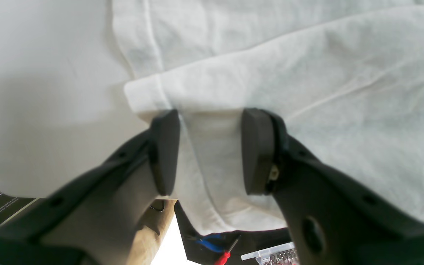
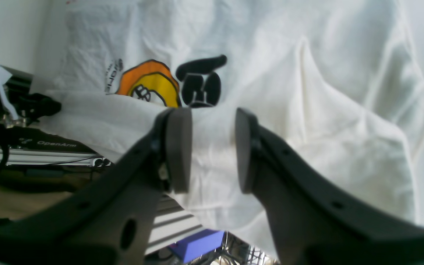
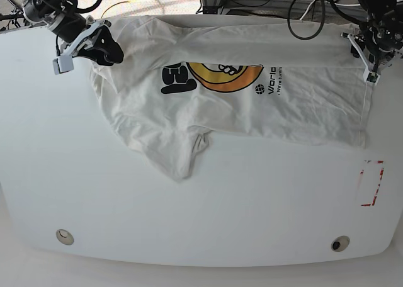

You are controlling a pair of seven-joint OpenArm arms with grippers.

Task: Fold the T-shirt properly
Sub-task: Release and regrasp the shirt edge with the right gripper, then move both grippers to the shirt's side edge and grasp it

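Note:
The white T-shirt [image 3: 252, 111] lies spread along the far half of the white table [image 3: 189, 224], print up. Its far edge is folded over the top of the orange oval graphic [image 3: 223, 76]. One sleeve [image 3: 179, 155] points toward the front. My right gripper [image 3: 107, 46] is at the shirt's far left corner. In the right wrist view it [image 2: 212, 114] stands open with cloth [image 2: 212, 154] between the pads, and the graphic [image 2: 149, 82] lies just beyond. My left gripper [image 3: 364, 55] is at the far right hem, open [image 1: 211, 121] astride a hemmed fold [image 1: 212, 154].
A red-and-white mark [image 3: 371, 183] sits on the table at right, and two round holes [image 3: 63, 236] [image 3: 340, 243] are near the front edge. Cables crowd the back. Below the table edge are a red screwdriver [image 1: 223, 255], a clear box [image 1: 271, 254] and an aluminium rail [image 2: 50, 156].

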